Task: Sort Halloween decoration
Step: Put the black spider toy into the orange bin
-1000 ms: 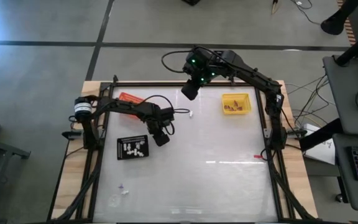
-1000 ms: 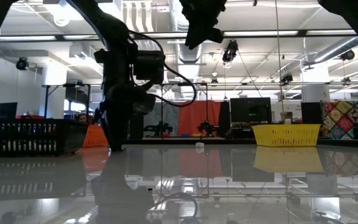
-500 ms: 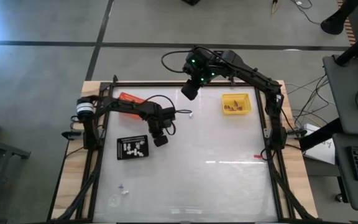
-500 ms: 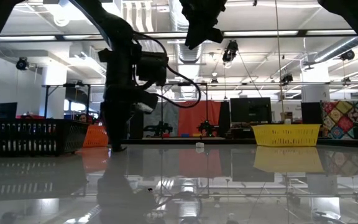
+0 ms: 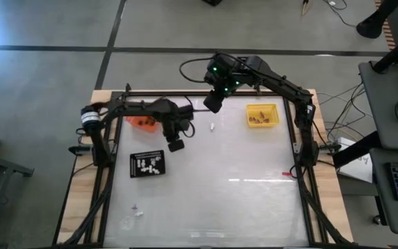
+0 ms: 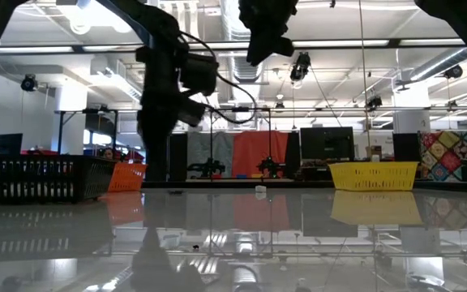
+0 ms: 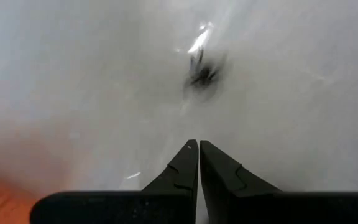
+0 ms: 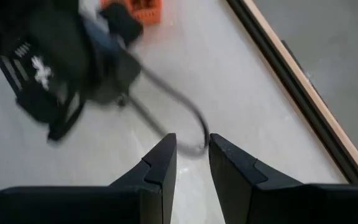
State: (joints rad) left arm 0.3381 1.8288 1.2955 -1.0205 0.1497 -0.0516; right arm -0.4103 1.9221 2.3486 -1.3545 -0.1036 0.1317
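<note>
Overhead, left gripper (image 7: 199, 144) pinched closed, empty, above black trinket (image 7: 201, 74).

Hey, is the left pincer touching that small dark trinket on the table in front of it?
Apart. The left wrist view shows the left pincer shut, with bare white table between its tips and the dark trinket.

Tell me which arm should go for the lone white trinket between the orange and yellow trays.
Right, probably. The right gripper hangs close beside the white trinket with its fingers apart, though raised well above it; the left gripper is shut and farther off.
</note>
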